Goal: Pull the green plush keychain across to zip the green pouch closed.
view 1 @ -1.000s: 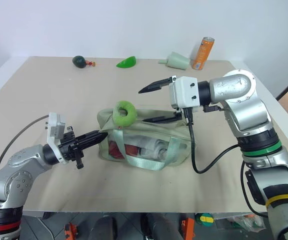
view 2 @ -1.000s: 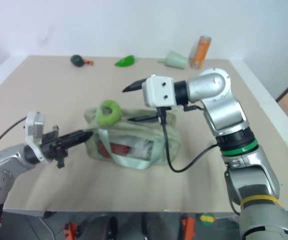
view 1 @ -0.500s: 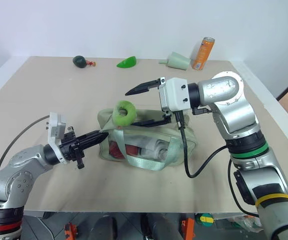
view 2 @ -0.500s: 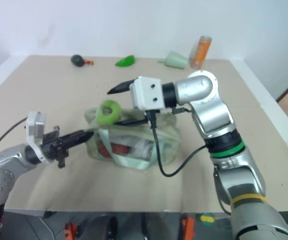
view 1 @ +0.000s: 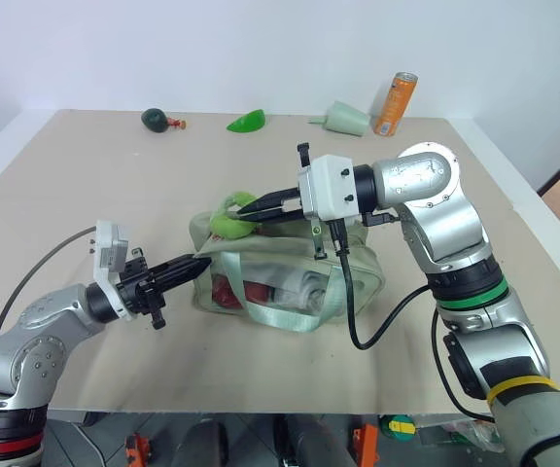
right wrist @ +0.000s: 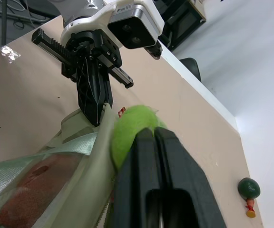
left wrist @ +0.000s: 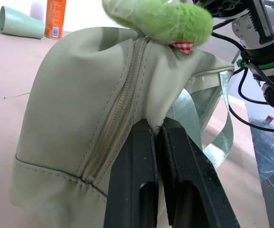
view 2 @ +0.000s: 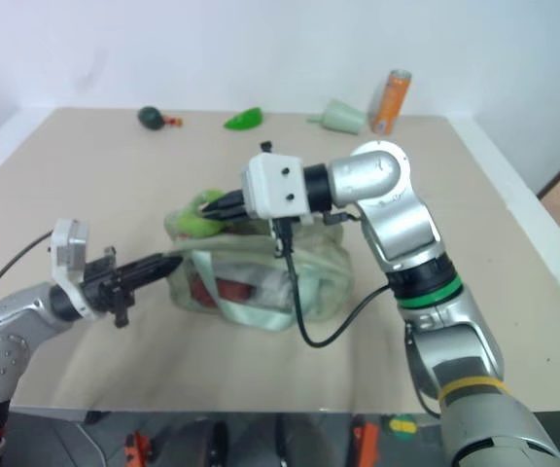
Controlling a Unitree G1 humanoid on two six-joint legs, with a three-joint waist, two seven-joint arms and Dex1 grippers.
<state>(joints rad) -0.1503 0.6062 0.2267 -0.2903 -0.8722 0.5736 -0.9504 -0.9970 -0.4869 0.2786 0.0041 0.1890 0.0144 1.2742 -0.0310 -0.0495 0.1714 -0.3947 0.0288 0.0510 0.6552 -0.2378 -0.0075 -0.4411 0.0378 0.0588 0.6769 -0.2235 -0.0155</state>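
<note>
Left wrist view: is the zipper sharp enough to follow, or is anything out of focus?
Left wrist view: zipper teeth crisp along the green pouch; the green plush keychain slightly soft. Left eye view: even light, faint shadow beneath the pouch, no glare.

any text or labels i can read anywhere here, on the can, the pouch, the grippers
None can be read.
Orange can: print on its side, too small and blurred to read.
Green pouch: no lettering visible; the red and white contents behind its clear panel show no legible print.
Red checked tag under the green plush keychain: pattern only, no words.
Right gripper, left gripper: no markings visible.
</note>
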